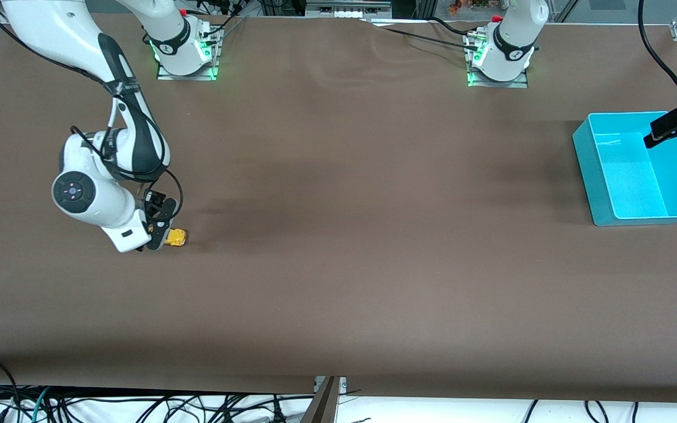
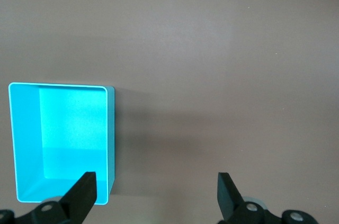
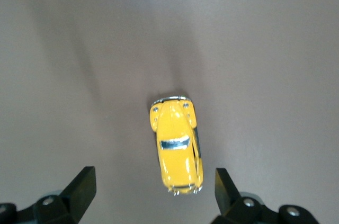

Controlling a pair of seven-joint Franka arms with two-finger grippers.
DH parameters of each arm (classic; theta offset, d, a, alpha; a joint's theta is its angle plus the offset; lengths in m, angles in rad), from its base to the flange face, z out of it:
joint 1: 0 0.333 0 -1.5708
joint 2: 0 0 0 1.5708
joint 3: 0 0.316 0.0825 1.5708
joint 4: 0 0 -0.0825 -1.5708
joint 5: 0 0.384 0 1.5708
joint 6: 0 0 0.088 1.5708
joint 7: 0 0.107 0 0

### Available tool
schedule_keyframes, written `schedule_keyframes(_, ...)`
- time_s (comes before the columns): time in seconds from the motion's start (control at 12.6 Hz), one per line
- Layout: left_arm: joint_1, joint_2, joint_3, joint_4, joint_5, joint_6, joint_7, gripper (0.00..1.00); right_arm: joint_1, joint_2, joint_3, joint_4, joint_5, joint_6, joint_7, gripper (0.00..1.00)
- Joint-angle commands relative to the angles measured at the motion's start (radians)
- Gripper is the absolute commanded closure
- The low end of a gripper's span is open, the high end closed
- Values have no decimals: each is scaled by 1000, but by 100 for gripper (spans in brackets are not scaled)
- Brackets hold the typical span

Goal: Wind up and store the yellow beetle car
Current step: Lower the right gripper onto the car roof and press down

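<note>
The yellow beetle car point(image 1: 177, 237) stands on the brown table toward the right arm's end. My right gripper point(image 1: 157, 238) is low over it and open. In the right wrist view one end of the yellow beetle car point(image 3: 176, 147) lies between the two black fingertips of the right gripper point(image 3: 153, 179), closer to one than to the other, and touches neither. My left gripper point(image 1: 651, 135) hangs open and holds nothing over the turquoise bin point(image 1: 594, 176) at the left arm's end. The left wrist view has the left gripper point(image 2: 157, 187) over the wall of the turquoise bin point(image 2: 61, 85).
The bin holds nothing. Both arm bases stand along the table's edge farthest from the front camera. Cables hang below the edge nearest to it.
</note>
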Motion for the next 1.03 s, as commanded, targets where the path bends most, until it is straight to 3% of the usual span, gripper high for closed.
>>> schedule_keyframes(0.0, 8, 8, -5, 25, -14, -18, -4, 0, -6, -16, 4, -73, 0, 112, -94, 1)
schedule_keyframes(0.32, 8, 8, -3, 25, -14, -18, -4, 0, -44, 25, 7, -71, 5, 187, -224, 1)
schedule_keyframes(0.63, 8, 8, -5, 25, -14, -18, -4, 0, -55, 62, 7, -70, 75, 245, -328, 2)
schedule_keyframes(0.95, 8, 8, -3, 26, -14, -18, -4, 0, -55, 84, 7, -63, 114, 267, -379, 12)
